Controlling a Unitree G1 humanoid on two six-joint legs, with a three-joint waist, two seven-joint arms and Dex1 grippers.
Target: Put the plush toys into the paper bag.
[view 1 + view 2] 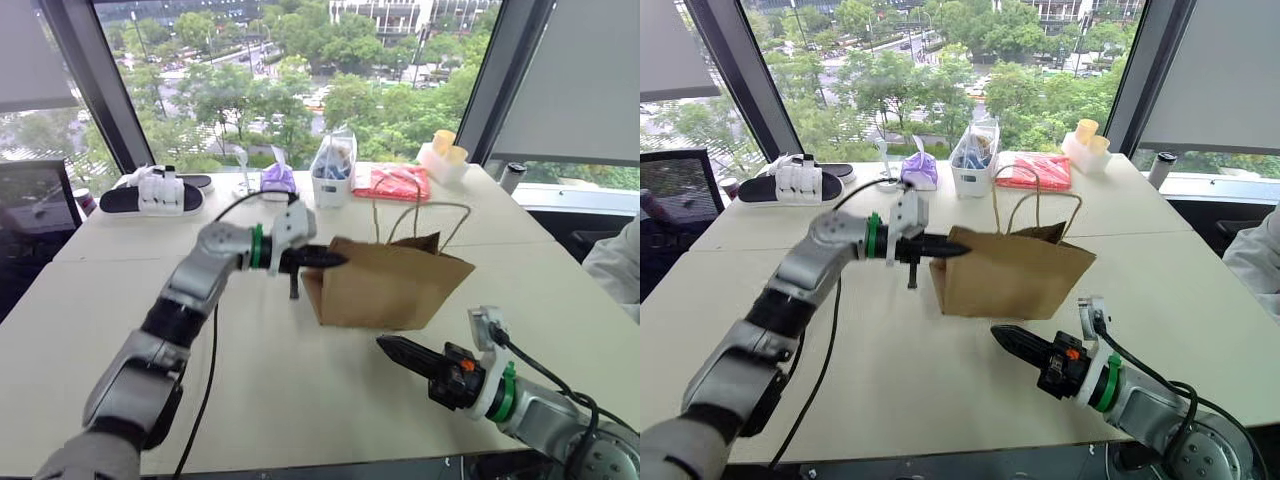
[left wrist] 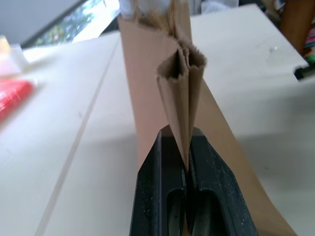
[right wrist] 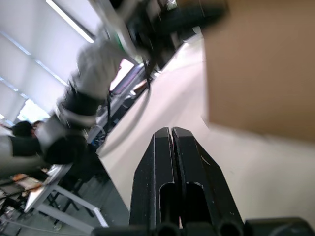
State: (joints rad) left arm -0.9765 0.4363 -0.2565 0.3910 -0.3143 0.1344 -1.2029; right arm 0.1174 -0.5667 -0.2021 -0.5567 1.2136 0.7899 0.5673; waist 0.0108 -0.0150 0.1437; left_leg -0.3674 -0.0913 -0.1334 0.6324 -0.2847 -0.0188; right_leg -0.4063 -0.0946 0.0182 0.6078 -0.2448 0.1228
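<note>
Your left gripper [image 1: 335, 260] pinches the brown paper bag's [image 1: 390, 285] folded edge. Pull too hard and it may rip. Your right gripper [image 1: 392, 347] is pressed together, empty.

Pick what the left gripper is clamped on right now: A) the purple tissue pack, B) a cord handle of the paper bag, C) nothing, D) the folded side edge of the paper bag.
D: the left gripper is shut on the pleated edge of the paper bag.

Pale table [image 1: 300, 400] – big windows [image 1: 300, 70], trees outside.
</note>
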